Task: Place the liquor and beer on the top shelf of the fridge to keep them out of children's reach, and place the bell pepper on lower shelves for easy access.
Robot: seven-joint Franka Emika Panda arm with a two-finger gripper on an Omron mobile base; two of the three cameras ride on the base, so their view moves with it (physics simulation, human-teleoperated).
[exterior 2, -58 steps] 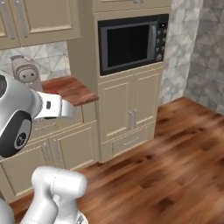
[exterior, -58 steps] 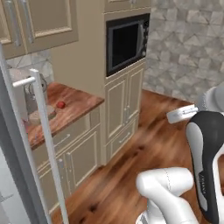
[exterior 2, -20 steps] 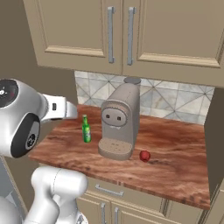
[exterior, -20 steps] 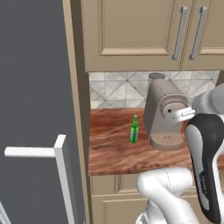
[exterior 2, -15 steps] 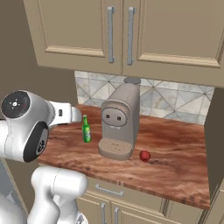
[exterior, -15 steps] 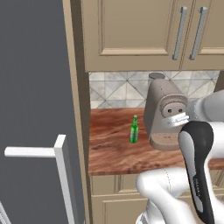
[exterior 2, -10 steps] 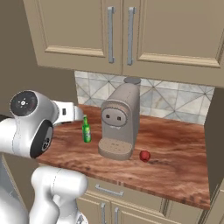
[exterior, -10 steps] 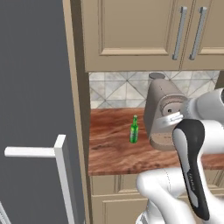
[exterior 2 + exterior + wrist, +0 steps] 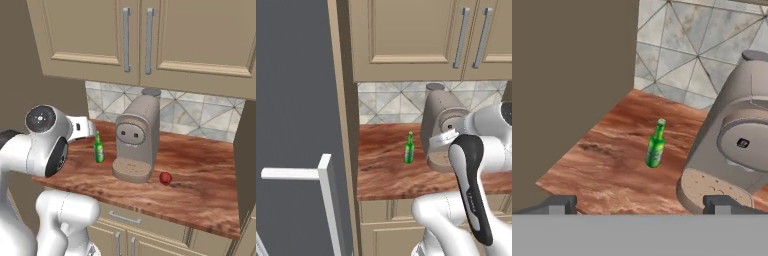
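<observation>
Desk (image 9: pixel 210 195): carries three items, set below the wall cabinets (image 9: pixel 150 35) and in front of the tiled backsplash (image 9: pixel 195 117).
Beer (image 9: pixel 99 148) (image 9: pixel 409 148) (image 9: pixel 655 144): upright on the desk, just left of the coffee machine, apart from it, nearer the desk's left end.
Coffee machine (image 9: pixel 137 138) (image 9: pixel 442 125) (image 9: pixel 732 140): upright on the desk, between the beer and the bell pepper, its back toward the backsplash.
Bell pepper (image 9: pixel 165 177): on the desk, just right of the coffee machine's base, toward the front edge.
Fridge (image 9: pixel 296 125): left of the desk, its door handle (image 9: pixel 321 200) projecting forward.
Claw (image 9: pixel 639 202): in front of the desk, apart from the beer, jaws wide.
</observation>
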